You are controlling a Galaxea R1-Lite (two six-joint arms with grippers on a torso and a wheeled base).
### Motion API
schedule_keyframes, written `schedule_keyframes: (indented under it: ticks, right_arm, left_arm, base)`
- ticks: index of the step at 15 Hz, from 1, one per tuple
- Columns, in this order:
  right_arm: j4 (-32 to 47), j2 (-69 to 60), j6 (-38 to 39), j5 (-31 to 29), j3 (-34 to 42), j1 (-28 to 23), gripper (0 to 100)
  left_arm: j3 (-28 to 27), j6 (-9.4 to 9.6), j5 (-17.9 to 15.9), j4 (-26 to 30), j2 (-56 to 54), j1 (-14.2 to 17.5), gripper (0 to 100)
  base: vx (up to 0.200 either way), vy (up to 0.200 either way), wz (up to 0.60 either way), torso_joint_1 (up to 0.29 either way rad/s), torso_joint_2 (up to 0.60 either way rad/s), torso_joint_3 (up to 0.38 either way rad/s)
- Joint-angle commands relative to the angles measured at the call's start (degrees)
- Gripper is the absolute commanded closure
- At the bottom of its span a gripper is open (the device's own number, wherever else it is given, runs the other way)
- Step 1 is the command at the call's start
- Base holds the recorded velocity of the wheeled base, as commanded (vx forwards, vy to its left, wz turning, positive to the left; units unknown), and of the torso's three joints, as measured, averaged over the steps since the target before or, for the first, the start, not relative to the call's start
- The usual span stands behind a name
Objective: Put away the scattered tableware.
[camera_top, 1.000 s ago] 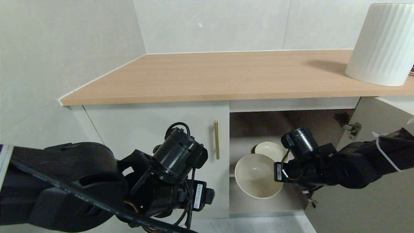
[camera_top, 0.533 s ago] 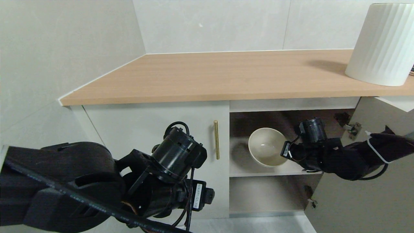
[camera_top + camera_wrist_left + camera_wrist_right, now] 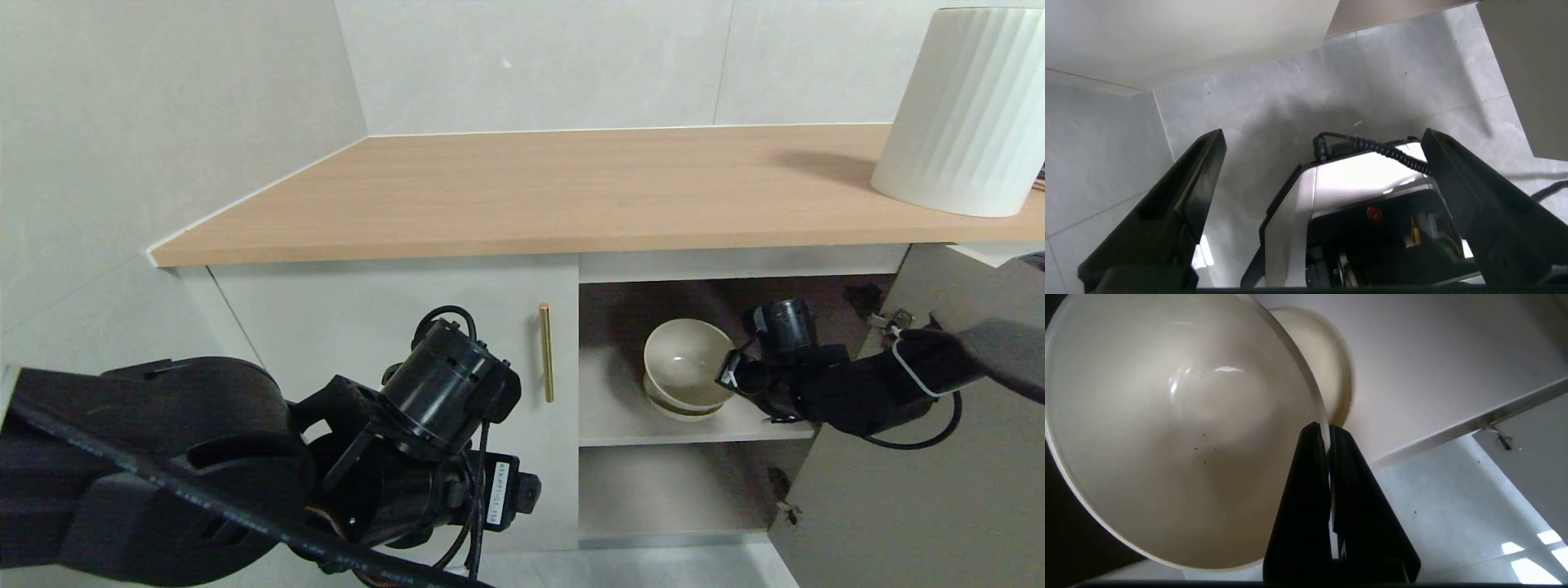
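From the head we see the right gripper (image 3: 729,374) clamped on a cream bowl (image 3: 682,363) by its rim, over a second bowl (image 3: 676,407) on the upper shelf (image 3: 608,420) of the cabinet (image 3: 735,263); whether the two touch is unclear. The left wrist shows the left gripper (image 3: 1323,137) spread wide. At the right wrist, the cream bowl hides most of the second bowl.

Soft, even light from above falls on the countertop (image 3: 571,188) and the wall tiles, bright without hard glare. The white ribbed cylinder (image 3: 955,114) throws a faint shadow leftward over the wood. The open cabinet (image 3: 718,298) is dim inside, darkest at its back. The bowl (image 3: 684,362) carries a small highlight at its bottom; the right wrist view shows short streaks of glare on it, the right gripper (image 3: 1327,441) clamped on its rim a black silhouette, and bright patches on the floor (image 3: 1527,547). The left gripper (image 3: 1319,143) spreads dark, unlit fingers (image 3: 1176,212) against grey, shadow-smudged tiles.
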Motion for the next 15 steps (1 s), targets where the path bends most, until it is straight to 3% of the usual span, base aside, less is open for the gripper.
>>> schedule_keyframes:
  ticks: [1, 15]
  right_arm:
    - [0.0, 2.4, 0.5, -0.2, -1.1, -0.3, 100]
    - [0.0, 8.5, 0.6, -1.3, -6.6, -1.4, 100]
  left_arm:
    - [0.0, -0.12, 0.0, 0.0, 0.1, 0.0, 0]
    - [-0.1, -0.12, 0.0, 0.0, 0.5, 0.0, 0]
  base:
    - [0.000, 0.000, 0.00, 0.000, 0.00, 0.000]
    - [0.000, 0.000, 0.00, 0.000, 0.00, 0.000]
